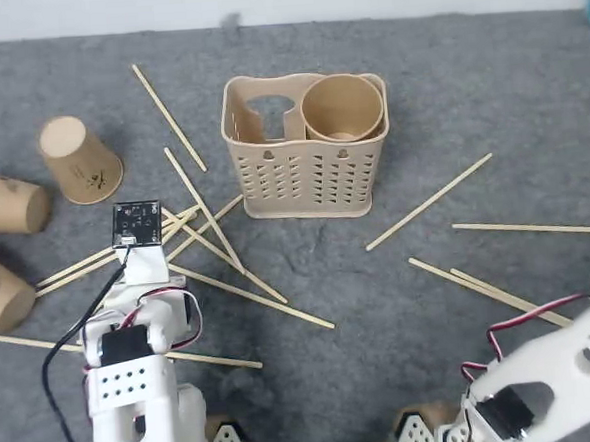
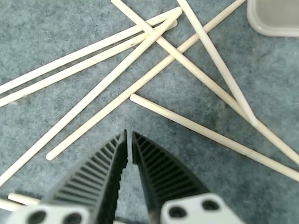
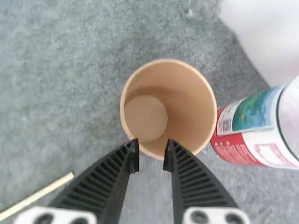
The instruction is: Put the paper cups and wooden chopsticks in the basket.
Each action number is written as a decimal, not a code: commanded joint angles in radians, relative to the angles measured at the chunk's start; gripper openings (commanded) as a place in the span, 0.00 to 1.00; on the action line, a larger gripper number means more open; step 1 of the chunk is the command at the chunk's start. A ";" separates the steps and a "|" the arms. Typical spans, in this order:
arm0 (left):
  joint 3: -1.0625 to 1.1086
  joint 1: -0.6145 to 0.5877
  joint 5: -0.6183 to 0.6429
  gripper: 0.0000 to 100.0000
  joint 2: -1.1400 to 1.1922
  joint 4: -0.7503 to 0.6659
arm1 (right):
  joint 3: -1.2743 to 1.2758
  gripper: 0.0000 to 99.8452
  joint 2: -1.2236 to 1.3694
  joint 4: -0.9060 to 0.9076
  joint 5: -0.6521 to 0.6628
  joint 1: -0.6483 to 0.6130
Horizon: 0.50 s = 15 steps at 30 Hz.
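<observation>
A beige slotted basket (image 1: 302, 170) stands mid-table with one paper cup (image 1: 343, 108) inside it. Three more paper cups (image 1: 81, 159) lie at the left. Wooden chopsticks (image 1: 204, 211) are scattered around the basket. In the left wrist view my left gripper (image 2: 129, 136) hangs shut and empty just above the carpet, short of several crossed chopsticks (image 2: 154, 74). My right gripper (image 3: 151, 145) is open by a narrow gap, its tips at the near rim of an upright paper cup (image 3: 187, 100); I cannot tell whether they touch it.
The surface is grey carpet. A can with a colourful label (image 3: 250, 133) lies right beside the upright cup. Long chopsticks (image 1: 429, 203) lie to the right of the basket. The left arm (image 1: 141, 331) and the right arm (image 1: 554, 365) rise from the front edge.
</observation>
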 commanded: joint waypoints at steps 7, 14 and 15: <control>-0.002 -0.003 -0.008 0.01 -0.020 -0.023 | -0.068 0.11 0.004 0.001 0.192 -0.027; -0.002 -0.003 -0.008 0.01 -0.020 -0.021 | -0.163 0.11 0.124 -0.015 0.252 -0.024; -0.002 -0.003 -0.008 0.01 -0.020 -0.021 | -0.178 0.11 0.140 -0.015 0.256 -0.024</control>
